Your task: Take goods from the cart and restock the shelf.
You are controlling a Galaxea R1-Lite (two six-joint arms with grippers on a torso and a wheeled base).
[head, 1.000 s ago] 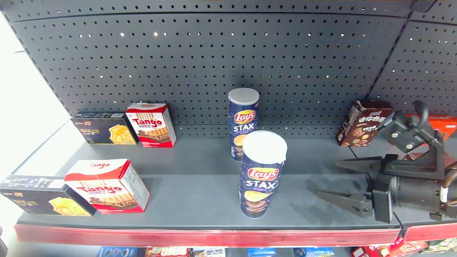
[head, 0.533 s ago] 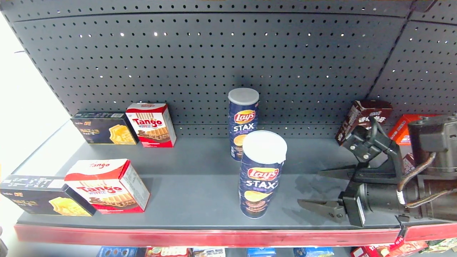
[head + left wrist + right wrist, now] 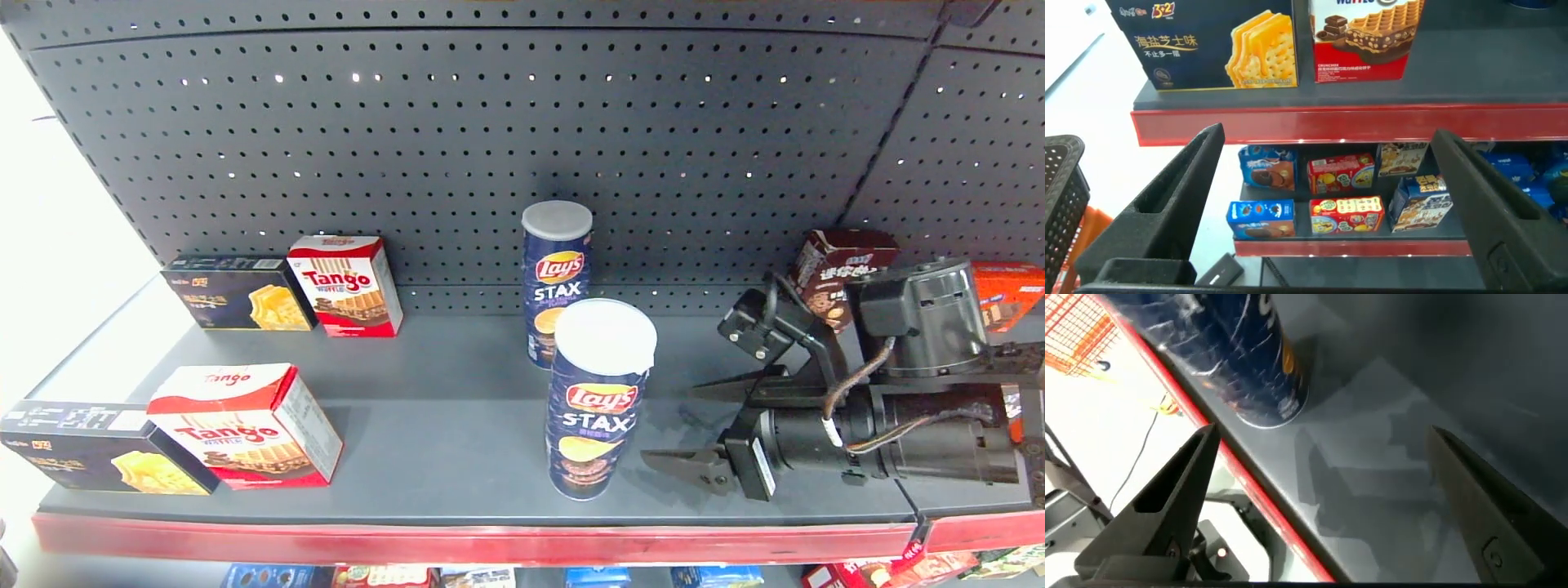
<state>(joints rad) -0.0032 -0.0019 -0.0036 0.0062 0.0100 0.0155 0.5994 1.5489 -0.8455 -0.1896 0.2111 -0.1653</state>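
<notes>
Two tall blue chip cans with pale lids stand on the grey shelf: one near the front edge, one behind it by the pegboard. My right gripper lies low over the shelf just right of the front can, open and empty, fingertips pointing at the can without touching it. In the right wrist view the gripper is spread wide, with the front can's base ahead of it near the red shelf lip. My left gripper hangs open and empty below the shelf's front edge.
At the shelf's left stand two red-and-white wafer boxes and two dark cracker boxes. A brown box and an orange box stand at the right rear. A black basket's edge shows beside lower shelves of goods.
My right arm has slid left along the shelf toward the front can, its gripper staying open. The cans and boxes have not moved.
</notes>
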